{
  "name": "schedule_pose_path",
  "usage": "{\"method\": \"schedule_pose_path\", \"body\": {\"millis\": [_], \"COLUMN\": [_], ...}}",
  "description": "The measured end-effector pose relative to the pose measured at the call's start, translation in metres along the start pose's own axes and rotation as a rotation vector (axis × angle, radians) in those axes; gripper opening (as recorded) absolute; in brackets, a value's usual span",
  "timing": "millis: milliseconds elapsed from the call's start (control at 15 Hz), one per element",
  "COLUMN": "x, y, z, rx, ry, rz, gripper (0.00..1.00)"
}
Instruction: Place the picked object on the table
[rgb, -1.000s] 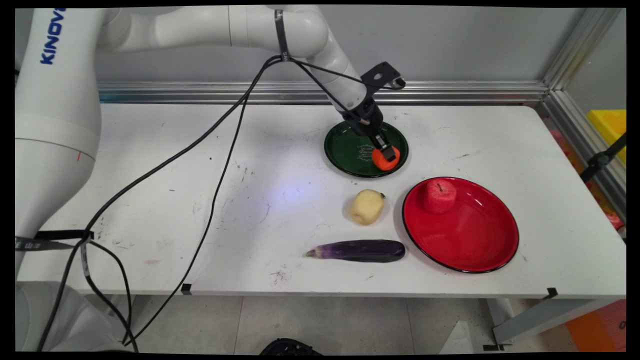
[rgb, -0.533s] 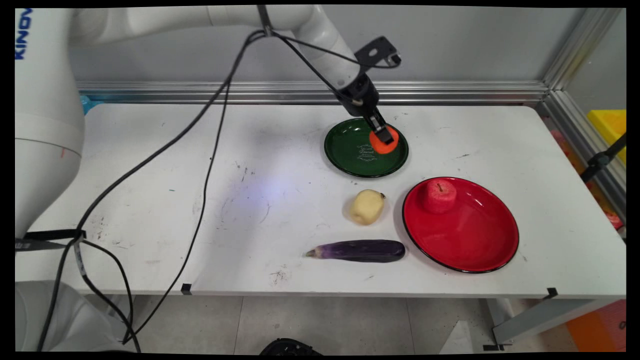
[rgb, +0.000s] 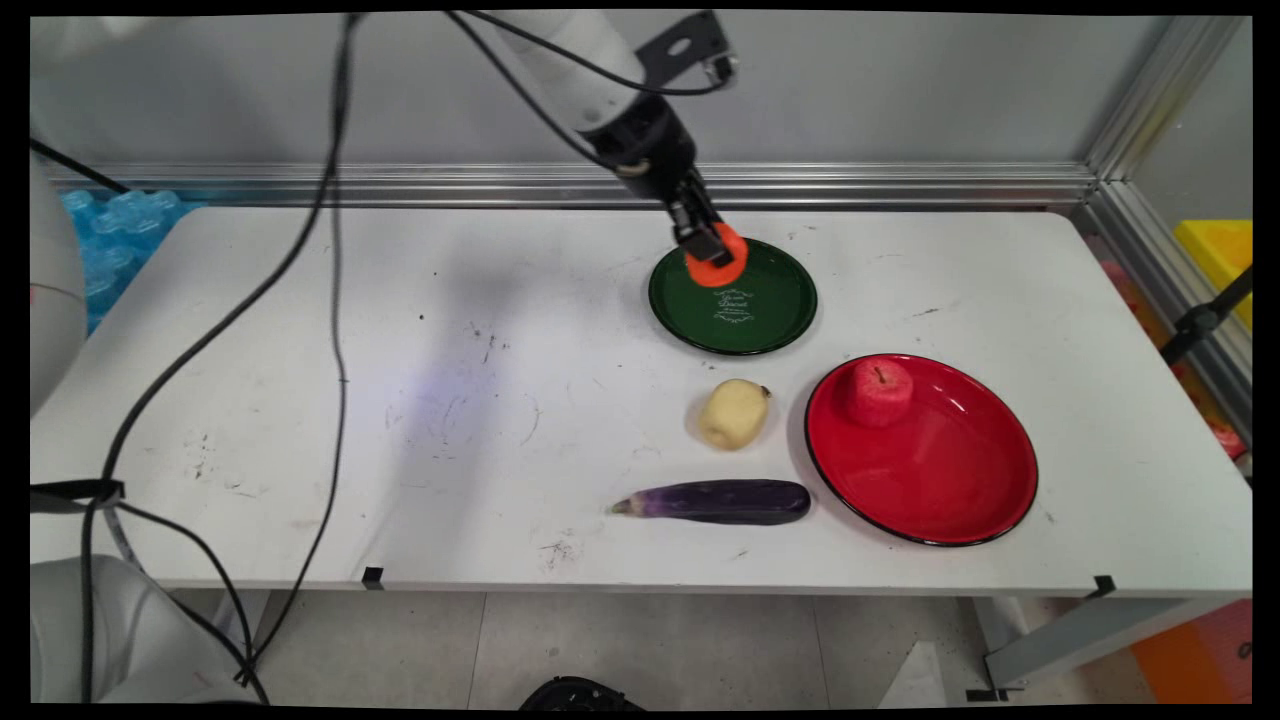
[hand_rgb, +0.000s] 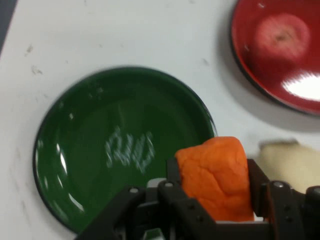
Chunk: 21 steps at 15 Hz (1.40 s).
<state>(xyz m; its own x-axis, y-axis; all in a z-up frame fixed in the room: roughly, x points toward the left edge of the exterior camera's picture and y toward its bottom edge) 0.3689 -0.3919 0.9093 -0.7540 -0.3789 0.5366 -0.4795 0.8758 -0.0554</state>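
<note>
Orange soft lumpy fruit-like piece (hand_rgb: 216, 175) hangs above the round green glazed plate (hand_rgb: 75, 150), pinched in the black pincer (hand_rgb: 212, 192). The grip looks shallow, perhaps; jolting could drop it onto the white counter (rgb: 300, 330).

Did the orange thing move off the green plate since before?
Yes. The orange thing, clamped in the gripper, has risen off the green plate and drifted toward the plate's far-left rim, nearer the wall; earlier it sat on the plate's right side.

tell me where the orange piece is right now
In the main view the orange piece is clamped in the end effector, raised over the far left rim of the green plate, toward the table's back.
</note>
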Motion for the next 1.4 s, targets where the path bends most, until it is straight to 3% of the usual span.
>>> {"method": "schedule_pose_path", "body": {"millis": [400, 667, 933, 1400], "x": [-0.051, -0.083, -0.103, -0.121], "y": [0.037, 0.063, 0.080, 0.090], "z": [-0.054, -0.067, -0.059, -0.009], "rx": [-0.052, -0.072, -0.080, -0.102], "ry": [-0.040, -0.066, -0.079, -0.085], "rz": [0.093, 0.115, 0.118, 0.144], "gripper": [0.00, 0.00, 0.00, 0.00]}}
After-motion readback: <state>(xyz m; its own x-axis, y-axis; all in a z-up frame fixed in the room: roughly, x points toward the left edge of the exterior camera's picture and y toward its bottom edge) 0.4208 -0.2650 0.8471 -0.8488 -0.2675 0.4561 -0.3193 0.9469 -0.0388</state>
